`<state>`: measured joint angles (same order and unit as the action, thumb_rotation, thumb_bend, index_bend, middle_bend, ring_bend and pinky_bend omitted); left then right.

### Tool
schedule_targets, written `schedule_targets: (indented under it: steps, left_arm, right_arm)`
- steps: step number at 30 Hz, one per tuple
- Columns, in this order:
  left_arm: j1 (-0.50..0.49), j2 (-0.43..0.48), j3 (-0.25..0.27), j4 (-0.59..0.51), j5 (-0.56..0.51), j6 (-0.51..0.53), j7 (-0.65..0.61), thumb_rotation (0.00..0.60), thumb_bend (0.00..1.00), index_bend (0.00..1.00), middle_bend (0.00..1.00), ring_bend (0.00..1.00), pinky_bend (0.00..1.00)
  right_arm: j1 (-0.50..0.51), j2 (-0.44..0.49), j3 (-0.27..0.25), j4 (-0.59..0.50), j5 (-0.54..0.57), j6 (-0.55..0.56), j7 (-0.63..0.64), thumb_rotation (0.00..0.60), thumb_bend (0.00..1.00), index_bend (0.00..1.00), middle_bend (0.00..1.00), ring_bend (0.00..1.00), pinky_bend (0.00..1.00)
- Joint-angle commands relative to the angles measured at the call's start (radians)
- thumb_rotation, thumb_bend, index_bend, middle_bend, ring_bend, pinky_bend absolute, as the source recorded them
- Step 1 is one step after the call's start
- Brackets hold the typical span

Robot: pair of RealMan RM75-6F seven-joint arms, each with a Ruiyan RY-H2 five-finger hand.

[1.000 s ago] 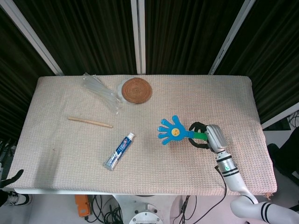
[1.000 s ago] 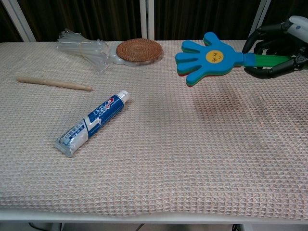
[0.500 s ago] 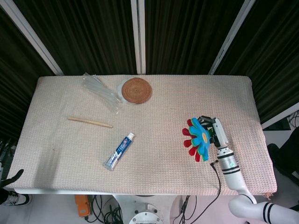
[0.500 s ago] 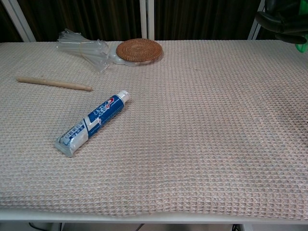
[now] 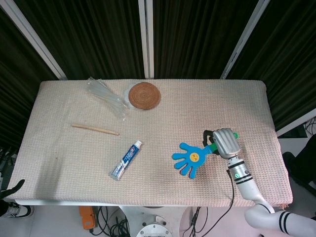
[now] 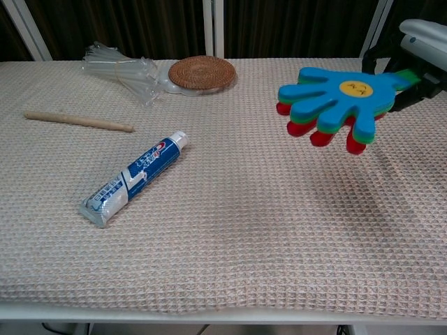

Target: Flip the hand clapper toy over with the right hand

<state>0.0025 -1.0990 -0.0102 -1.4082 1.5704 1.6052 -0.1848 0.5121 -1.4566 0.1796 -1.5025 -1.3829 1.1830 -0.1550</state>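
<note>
Starting at the left of your counter (image 5: 247,98), there's a bundle of clear plastic bags (image 5: 105,96) at the back, a wooden stick (image 5: 95,129) in front of it, and a woven coaster (image 5: 144,95) just beside the bags. Nearer the front edge a toothpaste tube (image 5: 126,159) lies at an angle, cap pointing away from you. Over on the right, your right hand (image 5: 223,142) is clamped around the green handle of the clapper toy (image 5: 193,158). The toy is held up off the cloth, blue side with the yellow face up, red layer underneath, its fingers pointing left. Your left hand is only partly visible, at the front-left corner of the counter in the head view.
</note>
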Motion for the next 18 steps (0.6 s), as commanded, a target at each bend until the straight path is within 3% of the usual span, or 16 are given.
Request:
schedule_targets:
  steps: [1,4,8,11,14,18]
  left_arm:
    - [0.0,0.0,0.0,0.0,-0.001,-0.001,-0.001,0.6,0.19,0.11,0.03,0.0,0.09]
    - [0.0,0.002,-0.001,-0.001,-0.001,-0.001,0.0,0.6,0.19,0.11,0.03,0.0,0.09]
    - [-0.001,0.003,-0.001,-0.003,0.001,-0.001,0.0,0.6,0.19,0.11,0.03,0.0,0.09]
    - [0.0,0.003,0.0,-0.002,0.0,-0.001,-0.002,0.6,0.19,0.11,0.03,0.0,0.09]
    - [0.0,0.002,0.0,0.001,-0.002,-0.001,-0.007,0.6,0.19,0.11,0.03,0.0,0.09]
    - [-0.001,-0.002,0.001,0.006,-0.002,-0.004,-0.009,0.6,0.19,0.11,0.03,0.0,0.09]
  right_arm:
    - [0.016,0.027,-0.007,-0.03,0.072,-0.045,-0.119,0.6,0.78,1.0,1.0,1.0,1.0]
    - [-0.001,0.019,0.033,-0.067,0.099,-0.015,-0.006,0.6,0.79,1.0,1.0,1.0,1.0]
    - [-0.047,-0.007,0.147,-0.127,0.166,0.032,0.382,0.6,0.79,1.0,1.0,1.0,1.0]
    - [-0.063,0.016,0.215,-0.156,0.231,0.002,0.571,0.6,0.78,1.0,1.0,1.0,1.0]
    - [-0.069,0.032,0.248,-0.149,0.25,-0.006,0.636,0.6,0.79,1.0,1.0,1.0,1.0]
    - [-0.066,0.037,0.242,-0.133,0.247,-0.016,0.632,0.6,0.86,1.0,1.0,1.0,1.0]
